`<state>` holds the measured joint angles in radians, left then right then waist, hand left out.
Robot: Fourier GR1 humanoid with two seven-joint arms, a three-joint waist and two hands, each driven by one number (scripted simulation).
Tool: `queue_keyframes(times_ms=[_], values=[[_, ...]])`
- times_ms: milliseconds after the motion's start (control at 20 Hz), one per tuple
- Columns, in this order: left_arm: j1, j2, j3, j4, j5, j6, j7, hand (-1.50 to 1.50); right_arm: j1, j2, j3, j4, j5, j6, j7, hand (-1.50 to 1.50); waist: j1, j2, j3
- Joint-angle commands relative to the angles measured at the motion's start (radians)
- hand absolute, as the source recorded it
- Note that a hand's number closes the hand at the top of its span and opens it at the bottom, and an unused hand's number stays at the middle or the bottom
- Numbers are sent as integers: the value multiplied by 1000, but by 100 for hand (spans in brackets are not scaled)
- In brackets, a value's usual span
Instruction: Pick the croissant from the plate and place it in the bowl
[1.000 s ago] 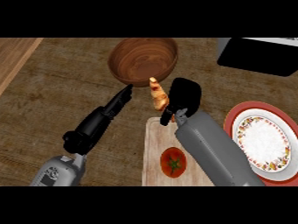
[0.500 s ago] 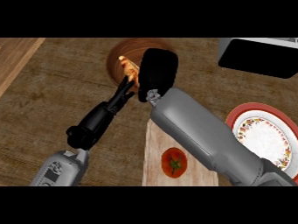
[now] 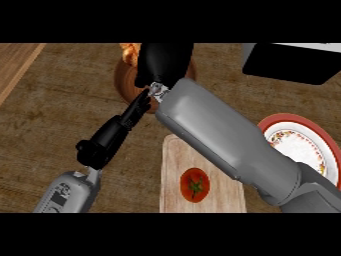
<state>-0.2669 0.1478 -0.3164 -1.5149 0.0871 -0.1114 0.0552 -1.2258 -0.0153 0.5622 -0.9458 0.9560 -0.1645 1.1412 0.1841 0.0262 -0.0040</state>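
My right hand (image 3: 164, 61) hangs over the brown wooden bowl (image 3: 123, 81) at the far middle of the counter and hides most of it. The hand is shut on the orange croissant (image 3: 131, 52), of which only a tip shows at the hand's left edge, above the bowl. At the right lies the red-rimmed patterned plate (image 3: 309, 150) with nothing on it. My left hand (image 3: 100, 146) is open left of the right forearm, its straight fingers (image 3: 137, 109) pointing up towards the bowl's near rim.
A light wooden cutting board (image 3: 174, 165) with a red tomato (image 3: 195, 184) lies at the front, partly under my right forearm. A black box (image 3: 297, 62) stands at the far right. A lighter wood strip (image 3: 3, 75) runs along the left.
My right hand has carried the croissant from above the cutting board's far end up and left to over the bowl. The left hand has kept its pose.
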Motion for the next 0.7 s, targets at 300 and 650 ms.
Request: queue_keyframes(times_ms=[300,650], values=[[4,4,20,1,4,4,13,0,-118,15,49,241,56,-130,212,150,-39,-4,-1],[32,22,58,39,5,2,-42,0,-89,15,34,376,81,-223,162,150,-81,1,1]])
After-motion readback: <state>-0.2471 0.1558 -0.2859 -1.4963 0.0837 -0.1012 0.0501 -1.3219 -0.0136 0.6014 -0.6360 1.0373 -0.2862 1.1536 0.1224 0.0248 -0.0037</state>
